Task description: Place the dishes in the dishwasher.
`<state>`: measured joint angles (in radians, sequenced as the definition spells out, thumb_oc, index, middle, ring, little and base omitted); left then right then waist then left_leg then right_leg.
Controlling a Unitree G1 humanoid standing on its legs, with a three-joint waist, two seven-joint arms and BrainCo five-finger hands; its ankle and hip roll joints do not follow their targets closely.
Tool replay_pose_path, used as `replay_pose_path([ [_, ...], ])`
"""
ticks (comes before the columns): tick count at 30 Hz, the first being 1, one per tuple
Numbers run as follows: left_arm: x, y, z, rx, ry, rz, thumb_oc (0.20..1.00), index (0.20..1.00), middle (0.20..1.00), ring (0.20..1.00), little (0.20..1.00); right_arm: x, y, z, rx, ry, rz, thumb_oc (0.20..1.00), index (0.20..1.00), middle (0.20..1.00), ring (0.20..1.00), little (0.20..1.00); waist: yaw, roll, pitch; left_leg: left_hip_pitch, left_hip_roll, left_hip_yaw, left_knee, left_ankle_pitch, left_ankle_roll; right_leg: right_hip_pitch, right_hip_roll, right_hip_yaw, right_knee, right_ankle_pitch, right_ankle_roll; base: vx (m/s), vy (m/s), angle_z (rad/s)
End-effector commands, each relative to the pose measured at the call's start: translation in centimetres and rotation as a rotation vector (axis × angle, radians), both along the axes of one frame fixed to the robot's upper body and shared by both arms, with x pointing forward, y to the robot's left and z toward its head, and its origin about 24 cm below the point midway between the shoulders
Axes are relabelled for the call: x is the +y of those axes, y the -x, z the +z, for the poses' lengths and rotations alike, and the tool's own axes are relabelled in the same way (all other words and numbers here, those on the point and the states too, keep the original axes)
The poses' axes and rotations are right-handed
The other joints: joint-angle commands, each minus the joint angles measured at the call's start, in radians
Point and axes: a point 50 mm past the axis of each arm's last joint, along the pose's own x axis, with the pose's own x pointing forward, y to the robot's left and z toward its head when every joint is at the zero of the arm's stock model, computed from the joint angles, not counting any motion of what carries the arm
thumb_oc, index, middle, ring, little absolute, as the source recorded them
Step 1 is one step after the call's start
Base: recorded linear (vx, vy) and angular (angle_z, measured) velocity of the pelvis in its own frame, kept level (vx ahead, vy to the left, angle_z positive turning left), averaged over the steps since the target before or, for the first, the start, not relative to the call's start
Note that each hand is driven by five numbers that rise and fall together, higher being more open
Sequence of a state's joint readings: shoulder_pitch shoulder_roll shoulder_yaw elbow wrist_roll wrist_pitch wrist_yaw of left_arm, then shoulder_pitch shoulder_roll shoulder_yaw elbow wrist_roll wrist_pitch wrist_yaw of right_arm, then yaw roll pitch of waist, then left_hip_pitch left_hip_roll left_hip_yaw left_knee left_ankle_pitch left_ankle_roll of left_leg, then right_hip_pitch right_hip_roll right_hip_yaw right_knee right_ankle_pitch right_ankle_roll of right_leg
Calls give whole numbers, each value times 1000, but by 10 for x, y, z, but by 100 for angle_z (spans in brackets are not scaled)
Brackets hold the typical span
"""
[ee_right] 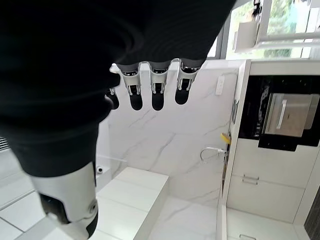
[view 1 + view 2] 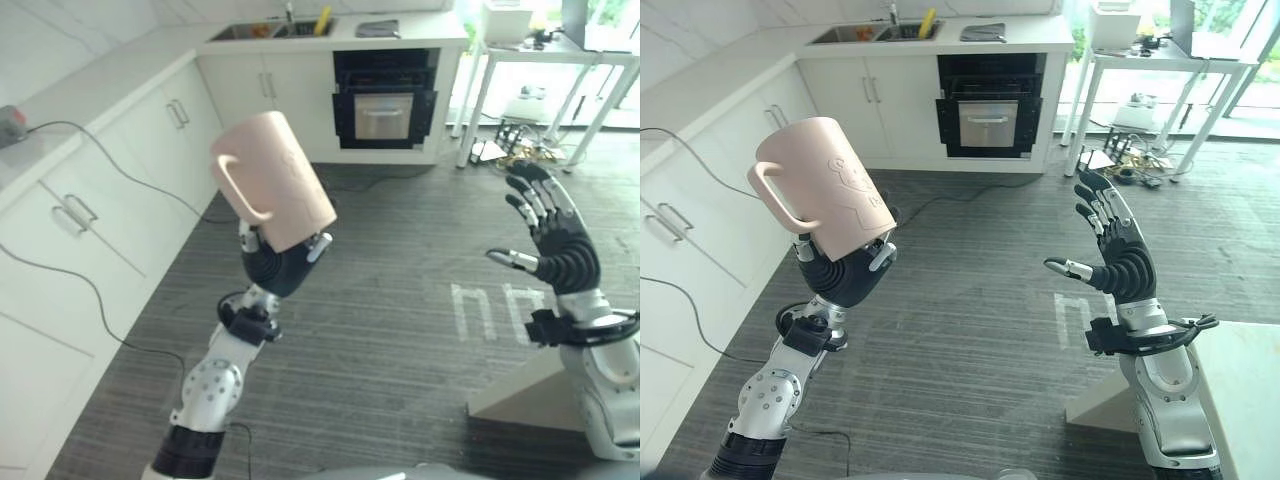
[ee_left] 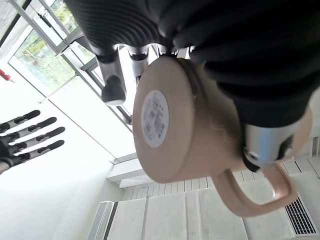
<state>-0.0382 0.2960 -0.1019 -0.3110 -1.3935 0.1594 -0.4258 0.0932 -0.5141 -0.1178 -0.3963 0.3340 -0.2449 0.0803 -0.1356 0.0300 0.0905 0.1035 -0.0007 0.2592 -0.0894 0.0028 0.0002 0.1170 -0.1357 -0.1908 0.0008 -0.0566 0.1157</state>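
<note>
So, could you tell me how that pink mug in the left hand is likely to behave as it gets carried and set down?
The pink mug looks rigid and probably ceramic, so likely fragile if dropped. The left hand holds it tilted, base down, fingers curled round the body; its smooth surface may slip. Its flat base and wide body suggest it would stand steadily once set down.

So the mug (image 2: 274,180) is a pale pink one, matte, with a big loop handle and some raised embossed pattern on its side. It's held up in the air by the left hand (image 2: 281,262), fingers wrapped round its lower part, nothing under it but floor. It's tilted, leaning toward the robot's left, handle sticking out on that side. The wrist view shows its flat end with a round white sticker (image 3: 155,118) on it.
</note>
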Motion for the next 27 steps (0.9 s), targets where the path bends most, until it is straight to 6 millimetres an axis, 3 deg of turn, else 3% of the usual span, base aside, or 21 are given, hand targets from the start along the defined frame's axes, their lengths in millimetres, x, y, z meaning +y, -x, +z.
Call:
replay_pose_path([
  [1, 9, 0, 9, -70, 4, 37, 200, 200, 200, 200, 200, -1, 0, 12, -78, 11, 5, 1000, 1000, 1000, 1000, 1000, -5, -25, -81, 31, 20, -3, 2, 8, -16, -50, 61, 43, -22, 126, -4, 17, 65, -9],
  [2, 11, 2, 15, -134, -86, 146, 200, 200, 200, 200, 200, 8, -7, -14, 79, -182, 55, 1000, 1000, 1000, 1000, 1000, -8, -28, -19, 8, -12, -121, 2, 10, -14, -48, 103, 173, -73, 130, -19, 16, 26, -6],
  [7, 12, -2, 11, -100, -90, 133, 200, 200, 200, 200, 200, 5, -9, -13, 86, -183, 42, 1000, 1000, 1000, 1000, 1000, 2, -34, -45, 7, -13, -140, 2, 8, -7, -49, 113, 164, -56, 117, -28, 51, -39, 11],
  [14, 22, 0, 2, -60, -85, 168, 200, 200, 200, 200, 200, 6, -4, -13, 72, -159, 61, 1000, 1000, 1000, 1000, 1000, -2, -36, -50, 32, 14, -113, 16, 12, -17, -42, 137, 184, -32, 96, -48, 51, -107, 6],
  [15, 24, 0, 0, -52, -89, 175, 200, 200, 200, 200, 200, 6, -4, -11, 67, -161, 71, 1000, 1000, 1000, 1000, 1000, -3, -41, -44, 21, 29, -108, 73, 10, -30, -43, 142, 192, -21, 91, -57, 11, -284, -4],
  [16, 24, 0, 0, -56, -92, 175, 200, 200, 200, 200, 200, 5, -5, -10, 62, -164, 84, 1000, 1000, 1000, 1000, 1000, -6, -55, -25, -61, 85, -88, 279, 92, -72, -41, 158, 198, -9, 86, -88, 13, -462, 2],
  [17, 21, 2, -2, -59, -95, 178, 200, 200, 200, 200, 200, 7, -6, -9, 51, -162, 108, 1000, 1000, 1000, 1000, 1000, -6, -88, 7, -187, 137, -75, 569, 124, -72, -44, 153, 206, 4, 94, -128, 101, -386, 13],
  [19, 20, 1, -6, -34, -85, 178, 200, 200, 200, 200, 200, 10, -8, -12, 54, -151, 108, 1000, 1000, 1000, 1000, 1000, 8, -73, 29, -241, 119, -12, 460, 102, -48, -8, 171, 215, -1, 71, -118, 228, -66, 35],
  [20, 22, 2, -8, -28, -82, 178, 200, 200, 200, 200, 200, 10, -9, -13, 58, -154, 110, 1000, 1000, 1000, 1000, 1000, 17, -58, 32, -241, 102, 12, 358, 116, -46, 10, 180, 213, -11, 66, -106, 391, 166, -2],
  [21, 25, 4, -10, -19, -77, 188, 200, 200, 200, 200, 200, 12, -9, -13, 63, -147, 120, 1000, 1000, 1000, 1000, 1000, 35, -28, 35, -259, 75, 21, 170, 178, -51, 53, 202, 238, -26, 53, -92, 466, 201, -42],
  [22, 28, 5, -10, -16, -75, 196, 200, 200, 200, 200, 200, 12, -8, -13, 67, -141, 126, 1000, 1000, 1000, 1000, 1000, 51, -19, 35, -275, 60, 14, 86, 227, -56, 86, 208, 254, -32, 43, -86, 368, 151, -74],
  [23, 28, 5, -10, -16, -75, 196, 200, 200, 200, 200, 200, 12, -8, -13, 67, -141, 126, 1000, 1000, 1000, 1000, 1000, 51, -19, 35, -275, 60, 14, 86, 227, -56, 86, 208, 254, -32, 43, -86, 487, 169, -76],
  [24, 32, 9, -14, 0, -73, 210, 200, 200, 200, 200, 200, 10, -5, -14, 66, -130, 129, 1000, 1000, 1000, 1000, 1000, 85, -16, 28, -344, 37, -21, 6, 287, -70, 152, 210, 278, -35, 10, -81, 451, 152, -54],
  [27, 36, 14, -18, 28, -73, 236, 200, 200, 200, 200, 200, 11, -6, -11, 57, -131, 147, 1000, 1000, 1000, 1000, 1000, 96, -16, 7, -326, 38, 22, 7, 241, -50, 158, 192, 281, 9, -3, -69, 513, 244, -72],
])
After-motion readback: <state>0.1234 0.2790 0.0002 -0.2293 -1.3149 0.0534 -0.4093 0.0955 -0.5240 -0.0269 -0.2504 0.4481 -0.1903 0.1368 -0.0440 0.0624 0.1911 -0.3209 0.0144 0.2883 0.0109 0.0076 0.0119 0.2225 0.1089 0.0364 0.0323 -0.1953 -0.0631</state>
